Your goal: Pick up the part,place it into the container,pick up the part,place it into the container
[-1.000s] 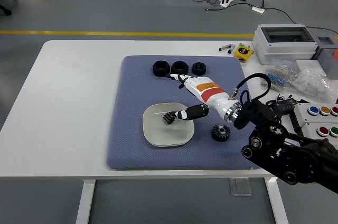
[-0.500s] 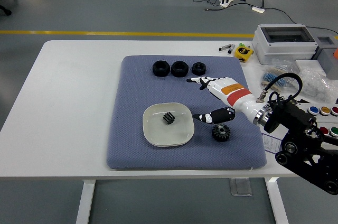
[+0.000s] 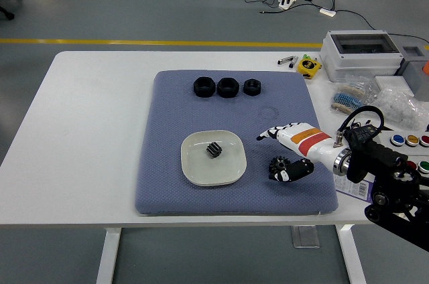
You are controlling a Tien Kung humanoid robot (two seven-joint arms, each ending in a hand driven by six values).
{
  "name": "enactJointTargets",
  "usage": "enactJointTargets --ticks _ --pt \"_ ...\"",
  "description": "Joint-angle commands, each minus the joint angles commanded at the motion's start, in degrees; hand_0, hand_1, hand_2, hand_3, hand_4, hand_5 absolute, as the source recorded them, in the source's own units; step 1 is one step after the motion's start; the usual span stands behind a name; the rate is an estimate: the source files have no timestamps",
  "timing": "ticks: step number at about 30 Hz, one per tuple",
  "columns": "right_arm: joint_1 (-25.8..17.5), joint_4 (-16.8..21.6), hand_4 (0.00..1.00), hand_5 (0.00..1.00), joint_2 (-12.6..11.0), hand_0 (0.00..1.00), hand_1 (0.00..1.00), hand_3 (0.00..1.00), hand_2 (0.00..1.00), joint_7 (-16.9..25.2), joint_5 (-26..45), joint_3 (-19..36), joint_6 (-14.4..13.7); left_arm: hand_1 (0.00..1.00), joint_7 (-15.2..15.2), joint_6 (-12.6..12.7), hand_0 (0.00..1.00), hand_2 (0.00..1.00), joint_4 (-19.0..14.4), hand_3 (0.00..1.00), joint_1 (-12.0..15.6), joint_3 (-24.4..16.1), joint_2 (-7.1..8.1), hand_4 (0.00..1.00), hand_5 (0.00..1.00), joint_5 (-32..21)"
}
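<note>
A white square dish (image 3: 231,170) sits on the blue mat and holds one small black gear (image 3: 214,151). A larger black gear (image 3: 278,167) lies on the mat to the dish's right. My right hand (image 3: 287,153), white with an orange and red band, reaches in from the right. Its thumb lies against the larger gear's right side and its fingers are spread above it, not closed on it. Three black nuts (image 3: 227,87) stand in a row at the mat's far edge. The left arm is out of view.
The blue mat (image 3: 167,163) covers the table's middle. At the right stand a grey box with a clear lid (image 3: 362,53), bags of small parts (image 3: 395,106), a button panel (image 3: 409,150) and a yellow tape measure (image 3: 309,66).
My right hand let go of the small gear in the dish, drew back to the right and came down beside the larger gear.
</note>
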Motion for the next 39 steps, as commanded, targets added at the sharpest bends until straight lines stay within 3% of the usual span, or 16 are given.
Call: enactJointTargets --ticks 17,18,29,30,35,36,39 --pt "0.04 -3.82 0.928 0.328 0.70 0.774 0.740 0.784 0.790 0.79 -0.80 -2.02 -0.38 0.613 0.22 -0.06 0.710 0.635 0.00 0.567 -0.12 -0.11 0.06 0.620 0.702 0.25" --pt "-0.02 -4.02 0.899 0.323 0.76 0.730 0.715 0.691 0.749 0.84 -0.86 -2.03 -0.37 0.613 0.23 -0.06 0.710 0.635 0.00 0.566 -0.12 -0.08 0.05 0.619 0.702 0.26" --pt "-0.64 -5.06 0.881 0.316 0.62 0.706 0.684 0.645 0.729 1.83 -0.52 -2.66 -1.07 0.613 0.14 -0.01 0.710 0.635 0.00 0.567 -0.16 0.09 -0.01 0.619 0.702 -0.06" --pt "-0.65 -5.18 0.826 0.304 0.67 0.576 0.594 0.532 0.610 1.95 -0.49 -2.66 -1.12 0.613 0.13 -0.01 0.709 0.635 0.00 0.567 -0.17 0.11 -0.02 0.620 0.702 -0.10" --pt "-0.50 -6.44 0.826 0.304 1.16 0.576 0.594 0.532 0.610 2.22 -0.97 -2.85 -1.36 0.613 0.13 0.01 0.709 0.635 0.00 0.567 -0.18 0.04 -0.05 0.620 0.702 -0.13" --pt "-0.49 -6.85 0.743 0.263 1.38 0.379 0.471 0.480 0.503 2.27 -1.16 -2.79 -1.48 0.614 0.14 0.02 0.709 0.635 0.00 0.566 -0.17 0.04 -0.06 0.620 0.702 -0.12" --pt "-0.44 -7.55 0.743 0.263 1.76 0.379 0.471 0.480 0.503 2.29 -1.79 -2.63 -1.60 0.614 0.17 0.02 0.709 0.635 0.00 0.566 -0.17 0.07 -0.07 0.620 0.702 -0.10"
